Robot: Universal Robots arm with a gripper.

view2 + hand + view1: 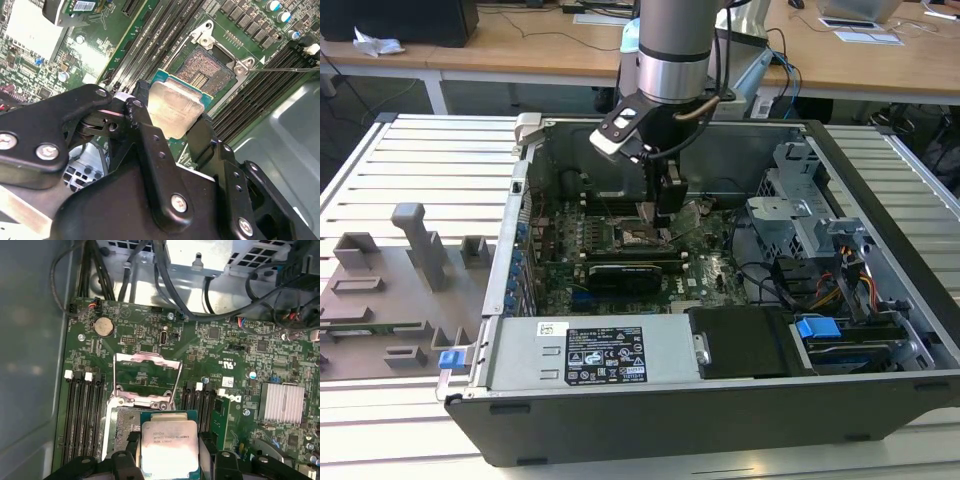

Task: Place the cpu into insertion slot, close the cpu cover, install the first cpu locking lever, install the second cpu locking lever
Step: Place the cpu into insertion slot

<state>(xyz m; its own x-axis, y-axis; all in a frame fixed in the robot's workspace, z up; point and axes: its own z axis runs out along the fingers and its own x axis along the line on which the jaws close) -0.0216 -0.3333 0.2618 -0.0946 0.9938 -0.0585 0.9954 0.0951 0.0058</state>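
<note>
— Silver-grey metal, green rim: the cpu (169, 447) is pinched in the claw (170, 119), which is closed onto its edges just above the insertion slot (206, 70). It is not seated.
— The cpu cover (145, 358)?
— Flipped open beside the slot. I judge none of the four steps is done.
— Obstructions?
— Grey fixtures (380, 290) lie well toward the exterior view's left of the slot. Memory slots (82, 415) flank it closely, and cables (820, 285) crowd the exterior view's right.

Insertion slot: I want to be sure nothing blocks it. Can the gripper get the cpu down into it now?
Probably yes: the cpu cover stands open, the insertion slot has its pin field bare, and the gripper holds the cpu close beside it.
</note>
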